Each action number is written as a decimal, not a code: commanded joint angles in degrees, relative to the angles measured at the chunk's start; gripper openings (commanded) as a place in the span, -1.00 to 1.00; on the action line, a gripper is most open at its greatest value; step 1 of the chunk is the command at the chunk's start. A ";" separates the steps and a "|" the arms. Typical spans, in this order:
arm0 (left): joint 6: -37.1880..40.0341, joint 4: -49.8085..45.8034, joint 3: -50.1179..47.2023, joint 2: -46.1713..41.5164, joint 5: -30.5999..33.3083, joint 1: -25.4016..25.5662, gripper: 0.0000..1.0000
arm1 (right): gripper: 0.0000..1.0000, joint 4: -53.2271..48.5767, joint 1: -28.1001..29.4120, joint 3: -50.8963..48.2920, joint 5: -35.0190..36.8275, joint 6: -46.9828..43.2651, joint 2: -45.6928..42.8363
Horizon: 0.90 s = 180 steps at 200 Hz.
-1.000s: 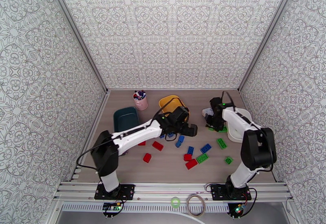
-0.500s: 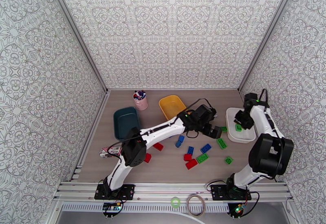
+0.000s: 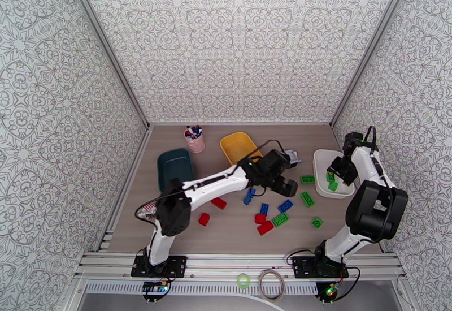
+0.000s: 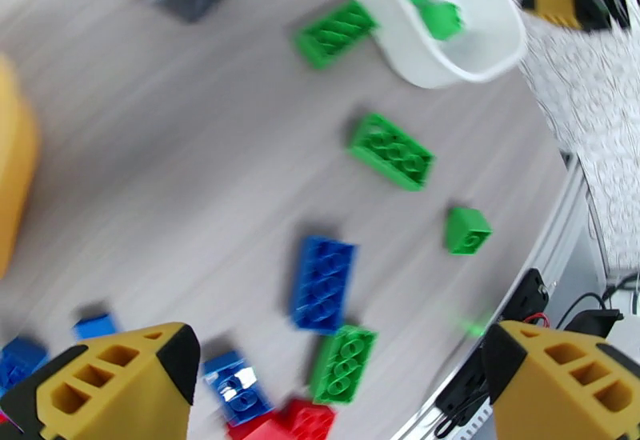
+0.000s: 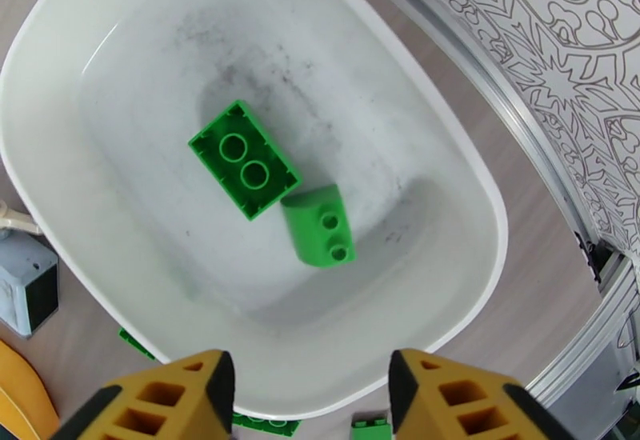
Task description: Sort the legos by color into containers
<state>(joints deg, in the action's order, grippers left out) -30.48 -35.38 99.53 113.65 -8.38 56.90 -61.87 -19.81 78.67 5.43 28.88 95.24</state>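
Note:
The white tray (image 5: 264,58) holds two green legos, an oblong one (image 5: 244,159) and a smaller one (image 5: 320,224). My right gripper (image 5: 308,402) hovers open just above them, nothing between its fingers; from above it (image 3: 342,172) hangs over that tray (image 3: 322,188). My left gripper (image 3: 285,182) is open over the table's middle, above loose legos: a blue one (image 4: 323,282), green ones (image 4: 391,151) (image 4: 343,364) (image 4: 466,230) and a red one (image 4: 288,422). The teal tray (image 3: 174,166) stands at the left and the yellow tray (image 3: 240,147) at the back middle.
A pink cup of pens (image 3: 195,139) stands behind the teal tray. A small grey-white object (image 3: 291,155) lies between the yellow and white trays. Red legos (image 3: 219,202) (image 3: 204,219) lie under the left arm's reach. The walls close in on both sides.
My right gripper carried a green lego from the table to the white tray and opened; the brick now lies in the tray. The left arm swung right, then drew back slightly.

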 commanded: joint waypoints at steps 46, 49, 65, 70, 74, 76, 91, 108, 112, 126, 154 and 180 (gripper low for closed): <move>-9.45 6.16 -17.98 -14.28 8.57 -4.23 0.99 | 0.27 0.70 11.38 -6.99 -8.62 0.36 -13.90; -9.89 6.26 -19.05 -14.84 8.92 -4.40 0.99 | 0.27 0.73 12.17 -7.50 -8.80 0.73 -14.38; -12.37 7.01 -24.03 -18.10 10.44 -4.90 0.99 | 0.29 0.95 18.74 -11.04 -10.03 3.24 -16.69; -13.24 7.16 -25.62 -19.07 10.92 -5.11 0.99 | 0.29 1.09 20.96 -12.29 -10.26 4.30 -17.42; -13.78 7.33 -26.80 -19.85 11.23 -5.18 0.99 | 0.29 1.15 22.60 -13.30 -10.34 5.26 -17.89; -14.16 7.47 -27.42 -20.26 11.34 -5.15 0.99 | 0.29 1.25 23.57 -13.88 -10.44 5.80 -18.14; -16.23 7.91 -31.33 -22.79 12.39 -5.18 0.99 | 0.30 2.00 30.72 -17.99 -10.36 9.63 -20.19; -18.27 8.22 -34.86 -25.33 13.31 -4.82 0.99 | 0.34 3.40 38.09 -23.08 -9.65 14.60 -22.78; -18.70 8.24 -35.54 -25.86 13.58 -4.72 0.99 | 0.35 3.95 39.58 -24.31 -9.73 15.75 -23.48; -19.99 8.37 -37.54 -27.42 14.42 -4.03 0.99 | 0.39 5.70 44.24 -28.37 -10.47 19.21 -25.08; -21.55 8.14 -39.41 -28.83 15.49 -2.33 0.99 | 0.39 6.77 50.95 -34.51 -10.39 25.20 -27.10; -21.99 7.50 -38.91 -28.49 16.51 -0.66 0.99 | 0.39 8.84 52.69 -39.68 -11.15 31.23 -29.99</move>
<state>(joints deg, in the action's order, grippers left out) -50.50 -28.71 60.88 85.84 5.93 54.76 -55.90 31.79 43.05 -5.04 51.75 68.05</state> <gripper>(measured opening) 0.994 0.697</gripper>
